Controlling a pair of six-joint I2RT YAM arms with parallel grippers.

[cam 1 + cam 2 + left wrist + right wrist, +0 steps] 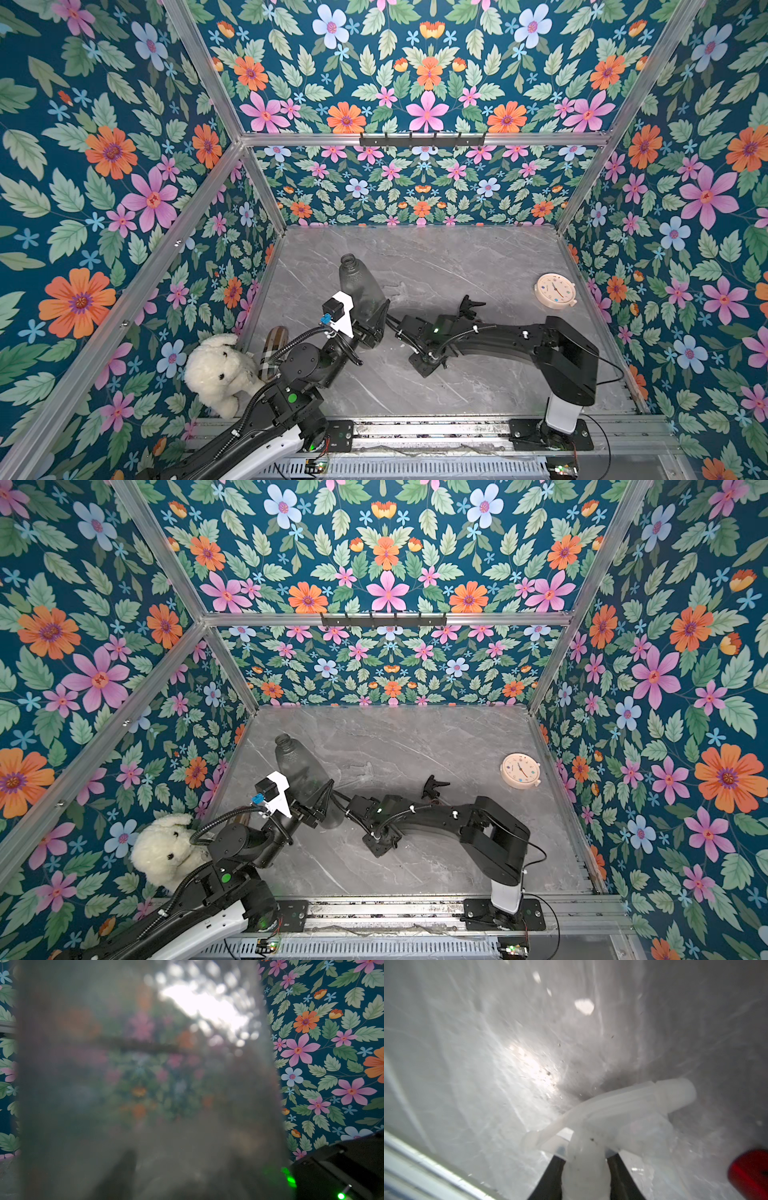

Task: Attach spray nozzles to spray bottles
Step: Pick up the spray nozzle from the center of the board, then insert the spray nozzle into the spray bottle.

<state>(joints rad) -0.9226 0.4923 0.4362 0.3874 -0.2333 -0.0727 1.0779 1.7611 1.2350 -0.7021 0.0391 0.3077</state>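
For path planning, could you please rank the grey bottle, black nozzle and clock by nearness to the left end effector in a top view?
1. grey bottle, held in the left end effector
2. black nozzle, mid-table
3. clock, near the right wall

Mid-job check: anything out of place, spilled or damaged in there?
Nothing looks spilled or broken. Three strays unrelated to the job: a plush dog and plaid case in the near-left corner, a clock lying face up by the right wall. Dark specks dot the white nozzle and the table around it.

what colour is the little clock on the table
Cream, with a white face; the clock shows best in a top view.
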